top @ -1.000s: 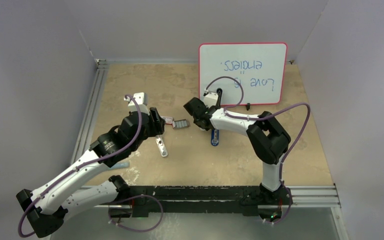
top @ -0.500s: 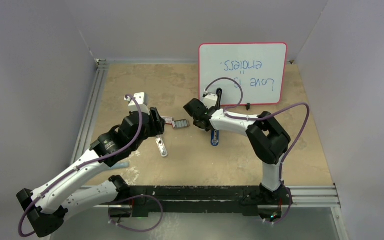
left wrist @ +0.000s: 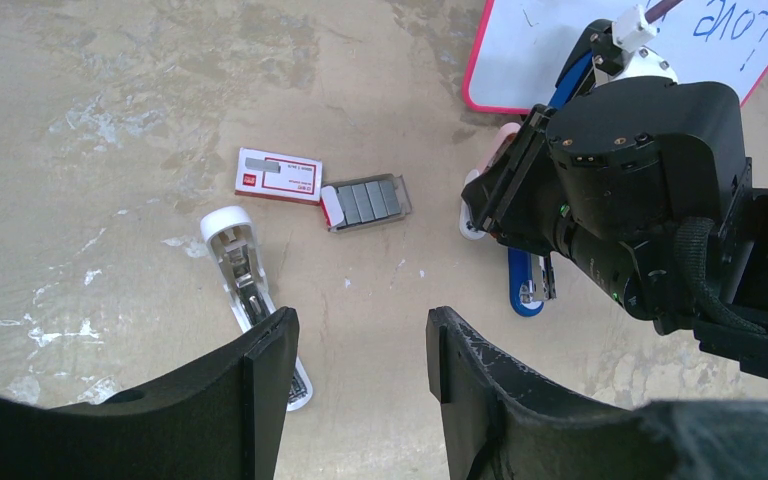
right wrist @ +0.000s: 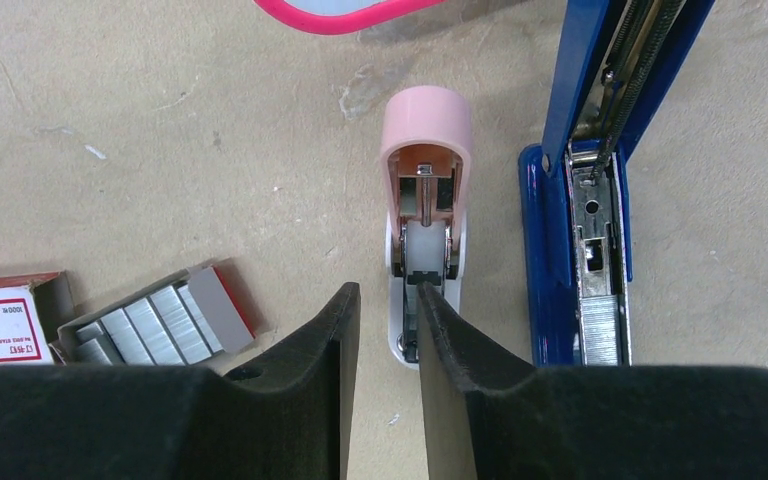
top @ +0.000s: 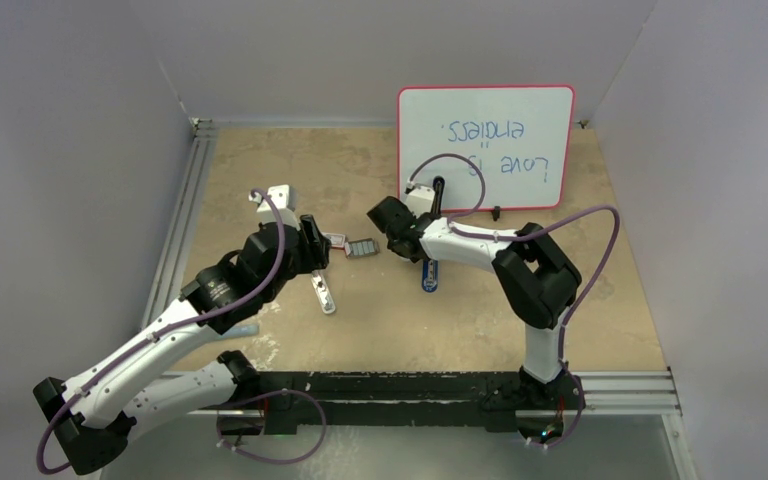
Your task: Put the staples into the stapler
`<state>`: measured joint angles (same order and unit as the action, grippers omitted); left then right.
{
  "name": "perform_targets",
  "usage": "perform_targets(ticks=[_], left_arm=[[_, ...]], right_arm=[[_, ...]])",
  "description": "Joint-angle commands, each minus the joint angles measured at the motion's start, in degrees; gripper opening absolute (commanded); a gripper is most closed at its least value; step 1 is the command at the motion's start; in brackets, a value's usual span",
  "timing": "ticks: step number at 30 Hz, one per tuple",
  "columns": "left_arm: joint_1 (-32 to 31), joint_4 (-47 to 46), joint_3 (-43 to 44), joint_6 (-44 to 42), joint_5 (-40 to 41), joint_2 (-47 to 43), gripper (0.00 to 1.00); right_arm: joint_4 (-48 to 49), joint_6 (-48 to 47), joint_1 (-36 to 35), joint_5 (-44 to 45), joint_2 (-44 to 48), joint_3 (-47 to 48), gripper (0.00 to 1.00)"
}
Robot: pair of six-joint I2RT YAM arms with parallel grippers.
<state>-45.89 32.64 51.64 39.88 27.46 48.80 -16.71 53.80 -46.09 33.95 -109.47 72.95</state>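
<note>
Grey staples [left wrist: 365, 201]: lying on desk [left wrist: 110, 100], beside box [left wrist: 278, 174].
Blue stapler [right wrist: 578, 70]: opened on desk.
Left gripper [left wrist: 360, 320]: released, empty.
Right gripper [right wrist: 387, 292]: narrowly parted, grasping nothing.

Robot lab bench cell. Left arm [top: 160, 340] and right arm [top: 535, 290] are bolted to an aluminium extrusion rail [top: 620, 385] at the near edge, with purple cable [top: 616, 225] looped off the wrists. Plain white walls [top: 290, 50] box in a scuffed tan tabletop [top: 380, 330]. A pink-framed whiteboard [top: 485, 145] with handwriting stands at the back.
</note>
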Motion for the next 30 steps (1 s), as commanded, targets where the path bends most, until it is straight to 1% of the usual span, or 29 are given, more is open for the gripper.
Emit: perform_targets(ticks=[1,12,23,30], left_arm=[[-0.16,-1.87,-0.12,0.26,0.47,-0.28,0.5],[-0.08,-1.92,-0.13,0.2,0.47,0.04,0.5],[-0.08,-1.97,-0.13,0.16,0.44,0.16,0.5],[-0.08,-1.88,-0.13,0.2,0.37,0.16,0.5]], right_arm=[[1.53,-1.3,0.3,2.64,1.63,1.49,0.3],[2.71,-1.88,0.63,3.59,1.77,1.06,0.3],[2.59,-1.62,0.82,2.8,0.58,0.6,0.32],[2.95,-1.37,0.82,0.3,0.68,-1.1,0.28]])
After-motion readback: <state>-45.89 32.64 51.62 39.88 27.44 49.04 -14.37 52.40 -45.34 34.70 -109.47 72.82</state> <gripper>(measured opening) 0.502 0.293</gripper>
